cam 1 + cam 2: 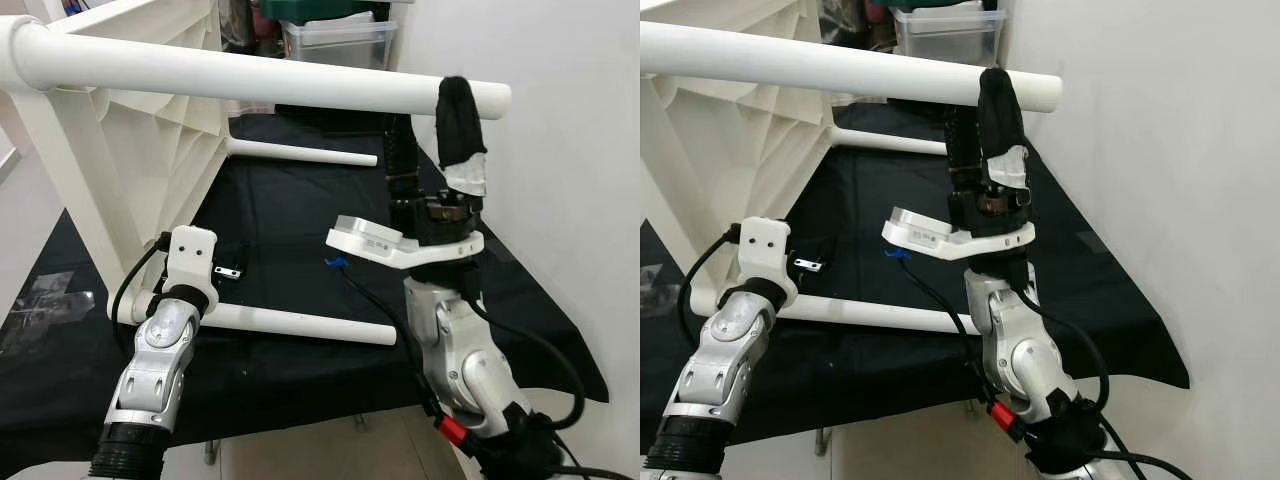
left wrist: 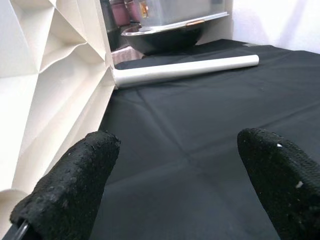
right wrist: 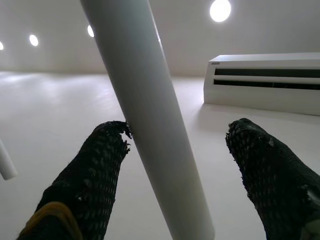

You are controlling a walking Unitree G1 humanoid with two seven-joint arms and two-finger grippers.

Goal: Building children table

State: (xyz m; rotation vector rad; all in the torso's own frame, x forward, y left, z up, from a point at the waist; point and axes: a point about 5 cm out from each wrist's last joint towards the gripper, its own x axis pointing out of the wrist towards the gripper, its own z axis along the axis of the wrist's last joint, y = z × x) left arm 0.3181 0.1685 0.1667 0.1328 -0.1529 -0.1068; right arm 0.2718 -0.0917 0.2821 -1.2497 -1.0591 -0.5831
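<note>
In the left eye view, a white plastic children's table (image 1: 150, 140) lies tipped on its side on a black cloth (image 1: 300, 210), its ribbed underside facing the robot and smooth round legs projecting toward three o'clock; the top leg (image 1: 250, 75) crosses the frame at twelve o'clock, a far leg (image 1: 300, 152) lies on the cloth behind, and a near leg (image 1: 300, 325) sits at six o'clock. A clear plastic storage bin (image 1: 340, 40) stands at one o'clock beyond the cloth, its contents too dim to tell. The right gripper (image 1: 440, 125) points upward at the top leg's free end, one fuzzy black finger draped across the tube. The left gripper's silver arm and white wrist block (image 1: 190, 260) sit at seven o'clock beside the near leg, the fingers hidden behind the block. Both eye views show a small blue item (image 1: 892, 254) on the cloth at nine o'clock of the right wrist. The left wrist view shows what the head views hide: the left gripper (image 2: 175, 190) spread wide over bare cloth, holding nothing, with the table's faceted underside at nine o'clock, the far leg ahead, and a dark round bowl (image 2: 162, 37) under the clear bin at twelve o'clock. The right wrist view looks up at a ceiling with round lights (image 3: 220, 10) and a wall air conditioner (image 3: 265, 82); the right gripper's fingers stand well apart around the top leg, one pad (image 3: 95, 170) touching it, the other clear.
</note>
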